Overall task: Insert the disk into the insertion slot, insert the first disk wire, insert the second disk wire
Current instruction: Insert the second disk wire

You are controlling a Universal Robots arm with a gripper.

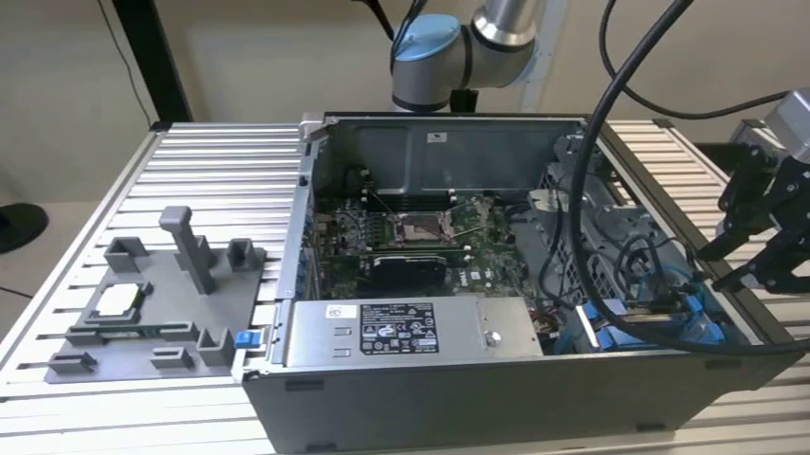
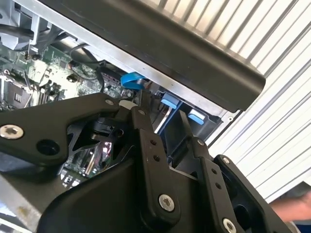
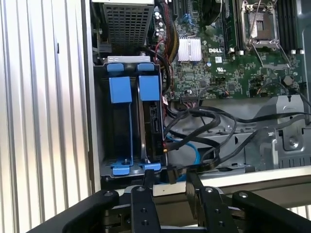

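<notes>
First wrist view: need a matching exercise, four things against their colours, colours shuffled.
Things
1. insertion slot tabs
2. motherboard
3. finned heatsink
4. tool

Colours
a. black
b. silver
c. bright blue
d. green

Pairs: 1-c, 2-d, 3-b, 4-a
</notes>
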